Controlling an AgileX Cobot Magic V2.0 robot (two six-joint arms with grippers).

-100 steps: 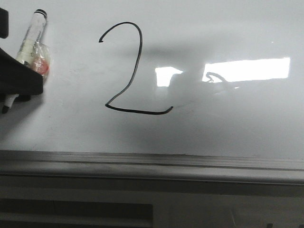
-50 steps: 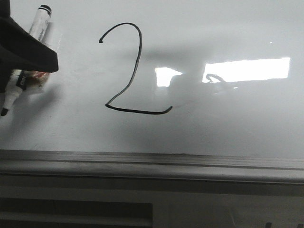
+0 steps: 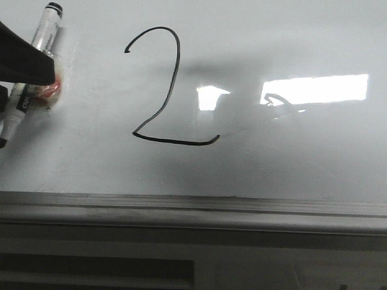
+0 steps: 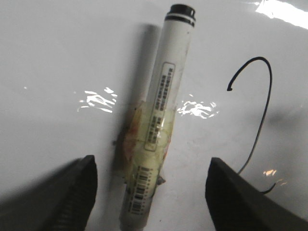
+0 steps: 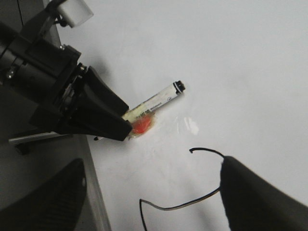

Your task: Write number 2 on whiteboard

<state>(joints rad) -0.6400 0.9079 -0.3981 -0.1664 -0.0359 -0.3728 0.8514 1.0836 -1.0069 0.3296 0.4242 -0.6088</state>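
Note:
The number 2 [image 3: 181, 144] stands in thin black line on the glossy whiteboard [image 3: 290, 163]; parts of it also show as the number 2 [image 4: 270, 89] and the number 2 [image 5: 169, 208]. A white marker [image 3: 43, 33] with a black end and a yellowish tape wrap lies flat on the board at far left. My left gripper [image 4: 151, 192] is open and straddles the marker [image 4: 166, 91], with a gap on each side. In the front view one dark finger [image 3: 24, 63] shows, and the tip of the other at the left edge below it. My right gripper [image 5: 154, 192] hovers open over the digit, holding nothing.
A grey metal edge strip [image 3: 193, 208] runs along the board's near side, with a lower ledge beyond it. The left arm's black body [image 5: 43, 72] hangs over the board's edge beside the marker [image 5: 159, 98]. Bright window reflections [image 3: 314, 89] lie right of the digit.
The left gripper's dark finger has risen and pulled back toward the left edge, uncovering more of the marker. The marker has barely shifted. The digit is unchanged.

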